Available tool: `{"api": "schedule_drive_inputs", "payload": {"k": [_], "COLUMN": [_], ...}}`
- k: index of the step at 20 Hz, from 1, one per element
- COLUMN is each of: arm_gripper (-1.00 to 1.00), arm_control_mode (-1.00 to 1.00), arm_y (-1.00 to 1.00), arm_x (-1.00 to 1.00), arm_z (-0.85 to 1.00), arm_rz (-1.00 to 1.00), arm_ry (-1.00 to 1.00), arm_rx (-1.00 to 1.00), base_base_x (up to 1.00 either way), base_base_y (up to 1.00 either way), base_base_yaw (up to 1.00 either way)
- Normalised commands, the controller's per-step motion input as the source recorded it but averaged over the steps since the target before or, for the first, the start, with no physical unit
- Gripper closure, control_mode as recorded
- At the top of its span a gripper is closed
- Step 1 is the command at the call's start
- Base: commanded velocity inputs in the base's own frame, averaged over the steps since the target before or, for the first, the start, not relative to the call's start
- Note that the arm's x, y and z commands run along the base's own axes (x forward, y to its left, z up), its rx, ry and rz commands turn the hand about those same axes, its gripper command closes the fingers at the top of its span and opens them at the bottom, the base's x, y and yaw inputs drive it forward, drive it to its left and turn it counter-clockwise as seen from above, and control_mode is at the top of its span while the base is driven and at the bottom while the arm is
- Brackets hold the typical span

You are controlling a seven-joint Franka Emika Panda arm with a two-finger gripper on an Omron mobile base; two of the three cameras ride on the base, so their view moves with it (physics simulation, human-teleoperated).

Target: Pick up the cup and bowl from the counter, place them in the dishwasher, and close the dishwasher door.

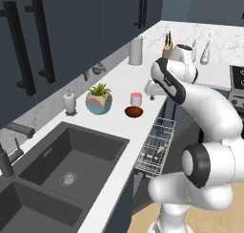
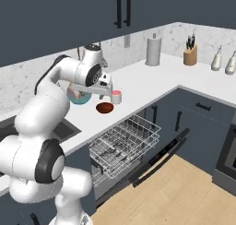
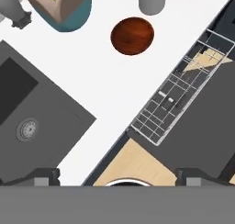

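The pale cup [image 1: 136, 99] [image 2: 116, 97] [image 3: 151, 0] with a reddish top stands on the white counter [image 1: 119, 81]. Right in front of it sits the dark reddish-brown bowl [image 1: 134, 112] [image 2: 104, 108] [image 3: 132, 36]. My gripper [image 1: 153, 96] [image 2: 102, 97] [image 3: 118, 177] hangs above the counter's edge close to the cup and bowl, open, with nothing between its fingers. Below the counter the dishwasher stands open: its wire rack [image 1: 155, 148] [image 2: 124, 143] [image 3: 176, 101] is pulled out over the lowered dark door [image 2: 161, 158].
A teal-and-beige plant pot [image 1: 99, 102] [image 3: 64, 7] and a soap dispenser [image 1: 70, 103] stand left of the bowl. The dark double sink [image 1: 62, 170] [image 3: 27, 117] lies nearer. A paper-towel roll [image 1: 136, 50] [image 2: 153, 51], a knife block [image 2: 189, 55] and bottles [image 2: 216, 59] stand further along the counter.
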Motion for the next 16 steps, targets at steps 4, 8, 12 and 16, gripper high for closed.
{"api": "schedule_drive_inputs", "payload": {"k": [4, 8, 12, 16], "arm_gripper": [-1.0, -1.0, -1.0, -1.0], "arm_control_mode": [-1.0, -1.0, -1.0, -1.0], "arm_y": [-0.13, 0.0, 0.0, 0.0], "arm_x": [1.0, 1.0, 1.0, 0.96], "arm_z": [-0.52, -0.5, -0.38, -0.29], "arm_rz": [0.0, -0.03, -0.14, -0.25], "arm_ry": [0.1, 0.06, 0.01, 0.0], "arm_rx": [0.02, 0.04, 0.0, 0.0], "base_base_x": [0.0, 0.0, 0.0, 0.0], "base_base_y": [0.0, 0.0, 0.0, 0.0], "base_base_yaw": [0.0, 0.0, 0.0, 0.0]}}
